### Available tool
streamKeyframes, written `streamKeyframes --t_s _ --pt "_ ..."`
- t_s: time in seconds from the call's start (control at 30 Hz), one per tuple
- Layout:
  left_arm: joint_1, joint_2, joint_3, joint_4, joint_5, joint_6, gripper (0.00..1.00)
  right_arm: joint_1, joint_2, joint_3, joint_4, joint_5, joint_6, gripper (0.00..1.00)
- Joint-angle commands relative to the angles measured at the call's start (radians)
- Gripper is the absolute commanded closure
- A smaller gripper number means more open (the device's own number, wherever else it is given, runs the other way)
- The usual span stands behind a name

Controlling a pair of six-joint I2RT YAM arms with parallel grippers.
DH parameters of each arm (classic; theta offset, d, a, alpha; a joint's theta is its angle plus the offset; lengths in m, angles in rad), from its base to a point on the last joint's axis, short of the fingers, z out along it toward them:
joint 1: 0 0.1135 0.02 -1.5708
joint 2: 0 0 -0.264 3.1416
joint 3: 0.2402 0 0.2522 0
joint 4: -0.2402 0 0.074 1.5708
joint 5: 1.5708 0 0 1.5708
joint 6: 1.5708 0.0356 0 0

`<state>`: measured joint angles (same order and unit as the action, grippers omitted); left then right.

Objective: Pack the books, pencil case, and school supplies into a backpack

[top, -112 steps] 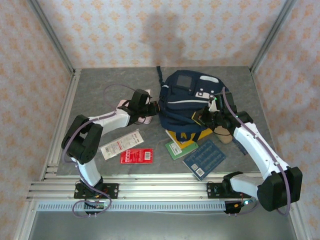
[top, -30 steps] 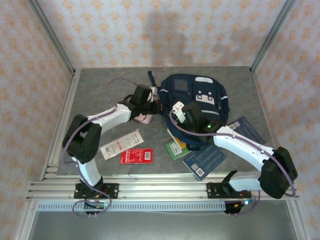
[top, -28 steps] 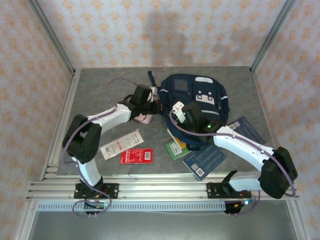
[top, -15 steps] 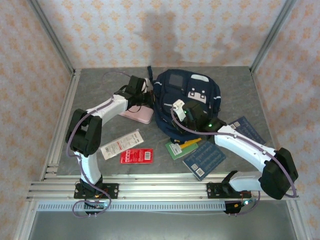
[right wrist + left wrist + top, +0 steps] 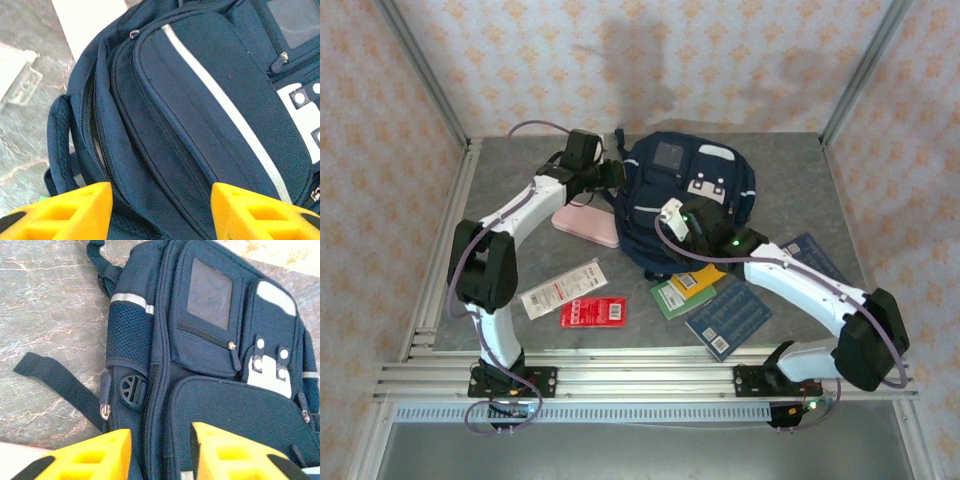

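- Left gripper (image 5: 160,452) — its yellow fingers stand apart with nothing between them, poised just over the left side of the large navy-blue fabric backpack (image 5: 220,405), near a side buckle and a zip pull.
- Right gripper (image 5: 160,212) — fingers spread wide, pinching nothing, hovering over the backpack's striped near end beside its carry handle.
- The backpack lies front pocket up at the back of the grey mottled table (image 5: 790,170); whether its main zip is open I cannot tell.
- Lying outside it:
  - a pink flat case (image 5: 588,224), likely the pencil case, just beside its left
  - an orange-yellow softcover book (image 5: 698,281), small green book (image 5: 670,298) and dark blue book (image 5: 728,318) at its near edge
  - a white packet (image 5: 563,288) and bright red packet (image 5: 593,311), well apart from it
- Judgement: nothing looks packed, so the whole job remains, starting with opening the bag.
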<state>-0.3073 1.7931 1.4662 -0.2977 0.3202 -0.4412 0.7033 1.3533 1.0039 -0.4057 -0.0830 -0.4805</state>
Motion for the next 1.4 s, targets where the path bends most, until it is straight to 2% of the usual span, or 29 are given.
streamKeyframes --t_s 0.0,0.07,0.2,0.5,0.53,0.6,0.67,0.7,0.9,1.2,1.37 --pt "0.004 -0.164 -0.082 0.012 -0.026 -0.077 0.61 -0.008 0.045 0.062 -0.076 -0.058 -0.132 0.41" --pt "0.000 -0.250 -0.153 0.018 -0.017 -0.119 0.60 -0.016 0.087 0.106 -0.126 -0.087 -0.171 0.38" --pt "-0.014 -0.403 -0.289 0.026 -0.019 -0.153 0.58 -0.047 0.178 0.173 -0.187 -0.119 -0.195 0.38" --pt "-0.047 -0.626 -0.497 -0.041 -0.022 -0.143 0.57 -0.103 0.324 0.219 -0.196 -0.199 -0.140 0.50" --pt "-0.047 -0.643 -0.510 -0.052 -0.028 -0.136 0.57 -0.103 0.333 0.225 -0.194 -0.196 -0.136 0.57" --pt "-0.047 -0.673 -0.539 -0.066 -0.036 -0.134 0.57 -0.105 0.342 0.243 -0.188 -0.188 -0.117 0.79" --pt "-0.049 -0.695 -0.560 -0.077 -0.038 -0.126 0.57 -0.109 0.331 0.257 -0.170 -0.201 -0.081 0.97" --pt "-0.049 -0.702 -0.565 -0.087 -0.045 -0.119 0.57 -0.112 0.320 0.259 -0.149 -0.204 -0.059 1.00" --pt "-0.057 -0.707 -0.564 -0.152 -0.102 -0.064 0.57 -0.126 0.236 0.231 0.066 -0.198 0.202 1.00" --pt "-0.094 -0.702 -0.558 -0.191 -0.163 -0.062 0.57 -0.126 0.252 0.322 0.159 -0.213 0.499 1.00" --pt "-0.120 -0.699 -0.552 -0.198 -0.194 -0.065 0.57 -0.126 0.304 0.413 0.133 -0.175 0.603 1.00"
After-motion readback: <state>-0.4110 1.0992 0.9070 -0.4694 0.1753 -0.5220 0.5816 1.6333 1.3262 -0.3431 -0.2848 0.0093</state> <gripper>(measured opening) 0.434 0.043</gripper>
